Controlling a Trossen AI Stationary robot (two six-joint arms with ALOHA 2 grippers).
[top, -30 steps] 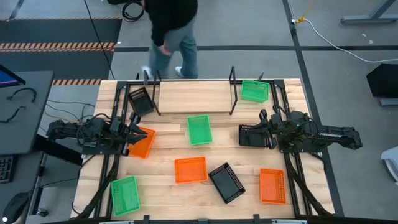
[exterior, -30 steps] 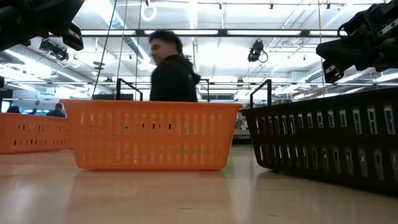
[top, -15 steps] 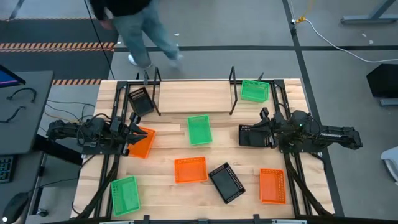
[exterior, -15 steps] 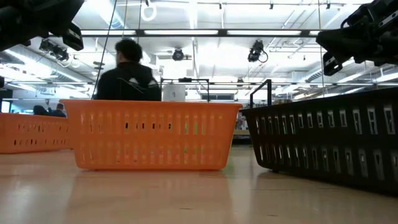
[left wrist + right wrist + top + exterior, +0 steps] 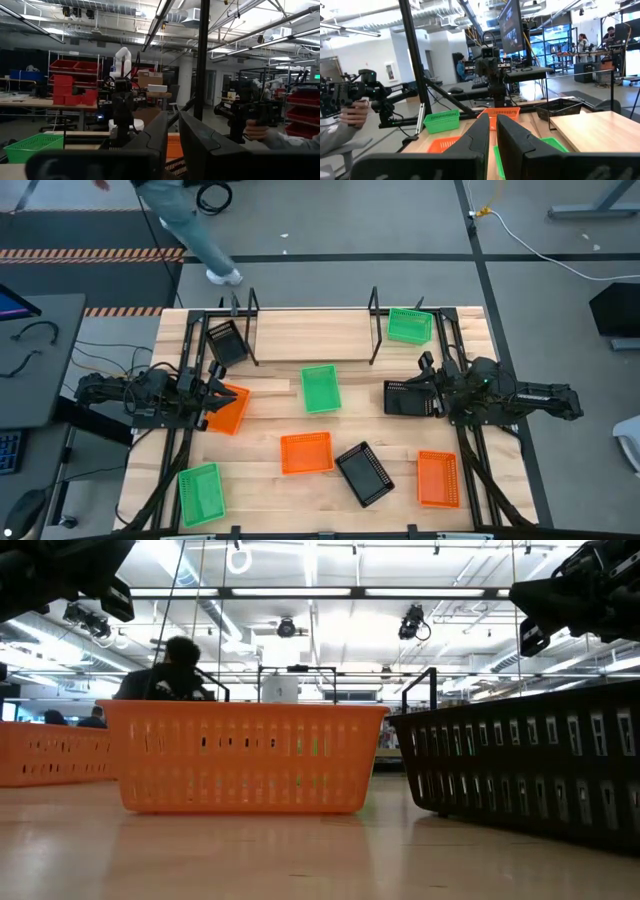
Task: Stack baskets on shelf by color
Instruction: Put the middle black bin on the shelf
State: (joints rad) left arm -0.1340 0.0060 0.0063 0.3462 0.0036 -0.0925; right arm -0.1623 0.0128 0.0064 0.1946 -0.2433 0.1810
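Baskets are mostly unsorted: only a black one (image 5: 226, 342) and a green one (image 5: 409, 325) sit on the shelf (image 5: 310, 335), seven more scattered on the table. Left gripper (image 5: 212, 398) is empty above an orange basket (image 5: 229, 408), right gripper (image 5: 424, 397) above a black basket (image 5: 402, 397), so stacking's barely started imo.

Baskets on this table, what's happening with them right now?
Two robot arms are holding still above them. The left gripper is empty above an orange basket, the right gripper above a black basket. A green basket and a second black basket sit at the shelf; seven others lie loose.
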